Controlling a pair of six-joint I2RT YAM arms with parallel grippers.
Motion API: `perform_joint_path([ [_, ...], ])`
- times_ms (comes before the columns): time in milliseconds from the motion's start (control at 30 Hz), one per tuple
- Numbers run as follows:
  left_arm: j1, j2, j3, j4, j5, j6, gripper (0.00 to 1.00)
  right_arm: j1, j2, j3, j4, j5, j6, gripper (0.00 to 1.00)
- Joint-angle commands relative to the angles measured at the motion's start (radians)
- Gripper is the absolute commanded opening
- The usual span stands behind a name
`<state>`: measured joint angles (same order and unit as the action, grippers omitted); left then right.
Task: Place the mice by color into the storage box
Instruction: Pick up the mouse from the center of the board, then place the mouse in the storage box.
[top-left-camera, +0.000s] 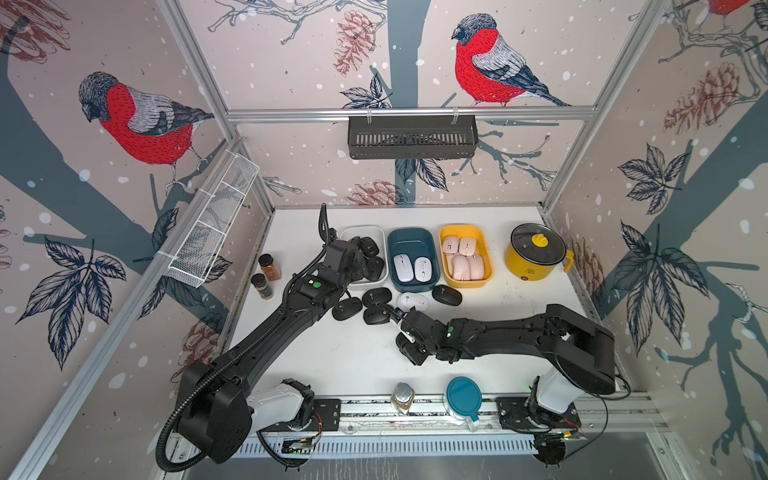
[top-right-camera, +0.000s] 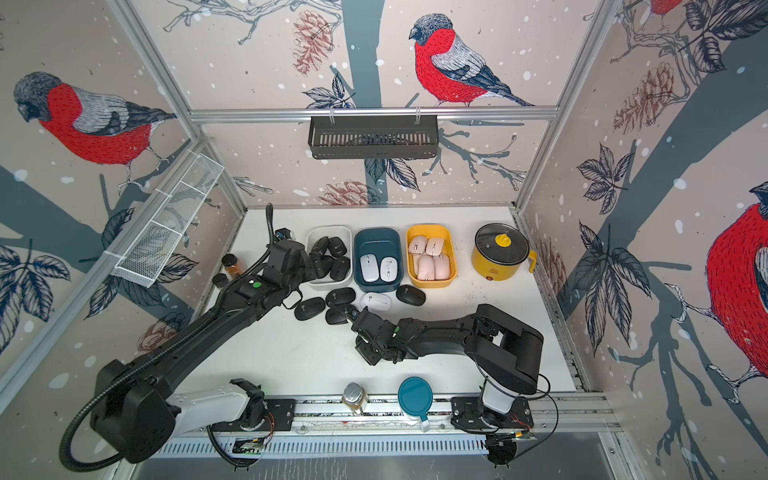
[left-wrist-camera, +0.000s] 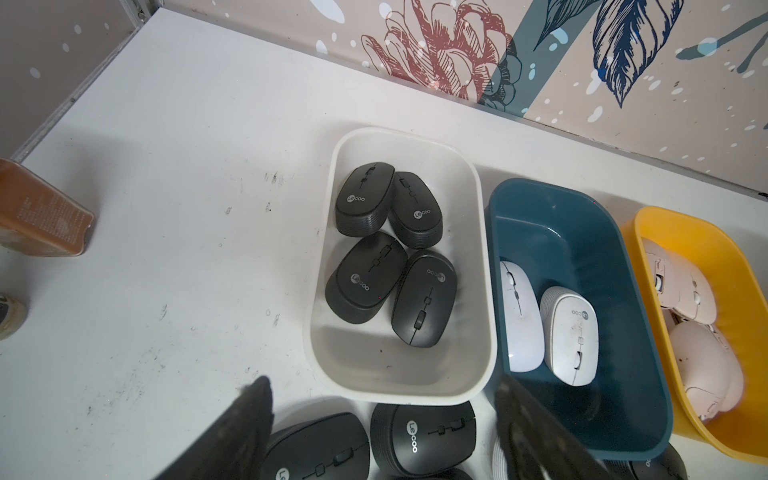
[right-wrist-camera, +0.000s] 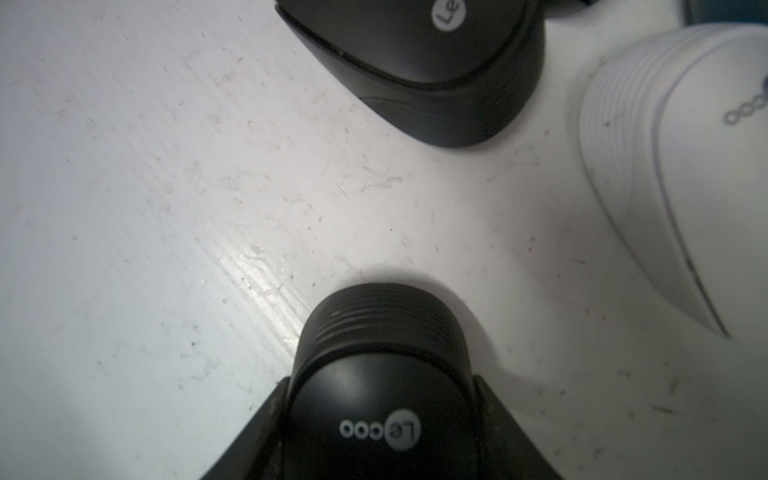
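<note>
Right tool (right-wrist-camera: 380, 399) pinches a black mouse (right-wrist-camera: 376, 340) by both sides, fingers (right-wrist-camera: 259, 428) tight on the shell. It's not lifted off the tabletop (right-wrist-camera: 166, 187). In both top views that grab sits near tabletop centre, at 6 o'clock of the blue bin (top-left-camera: 411, 235). Four loose black mice (top-left-camera: 347, 308) lie around it, and a white mouse (top-left-camera: 412, 301) is at its 2 o'clock.

Left tool (left-wrist-camera: 382, 395) is spread wide and holds nothing. It hangs over the near rim of the white bin (left-wrist-camera: 399, 139), at 11 o'clock on the tabletop. Left wrist view shows four binned black mice (left-wrist-camera: 368, 276); in both top views the left arm (top-left-camera: 291, 316) covers some. Only the top views show the yellow bin (top-left-camera: 465, 229) whole, at 1 o'clock, with pink mice (top-left-camera: 459, 266) inside.
</note>
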<state>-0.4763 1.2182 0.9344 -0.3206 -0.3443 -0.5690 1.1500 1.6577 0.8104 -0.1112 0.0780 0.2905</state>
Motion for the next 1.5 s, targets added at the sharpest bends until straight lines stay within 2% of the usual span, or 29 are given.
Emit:
perform_joint_path([
  [0,0.001,0.001,0.02,0.019,-0.018,0.015,0.82,-0.018,-0.036,0.011,-0.024,0.008,0.043,0.5],
  [233,0.002,0.007,0.106,-0.021,-0.038,0.088,0.83,-0.112,-0.138,0.03,-0.026,-0.048,0.083,0.5],
  [367,0.004,0.009,0.137,-0.038,-0.072,0.136,0.83,-0.17,-0.166,0.083,-0.066,-0.052,0.113,0.54],
  [567,0.054,0.023,0.178,-0.068,-0.017,0.192,0.84,-0.218,-0.165,0.174,-0.085,-0.054,0.144,0.53],
  [733,0.104,0.022,0.167,-0.056,0.051,0.253,0.84,-0.252,-0.087,0.302,-0.108,-0.063,0.181,0.52],
  [933,0.123,0.029,0.157,-0.002,-0.029,0.331,0.84,-0.254,0.031,0.464,-0.133,-0.026,0.191,0.53],
  [1033,0.135,0.024,0.129,0.041,-0.034,0.365,0.85,-0.258,0.106,0.56,-0.165,-0.008,0.192,0.53],
  [1300,0.203,-0.01,0.069,0.132,0.03,0.344,0.85,-0.271,0.321,0.829,-0.234,0.042,0.203,0.52],
  [1467,0.229,-0.06,-0.003,0.202,0.058,0.326,0.85,-0.295,0.42,0.922,-0.237,0.029,0.219,0.52],
])
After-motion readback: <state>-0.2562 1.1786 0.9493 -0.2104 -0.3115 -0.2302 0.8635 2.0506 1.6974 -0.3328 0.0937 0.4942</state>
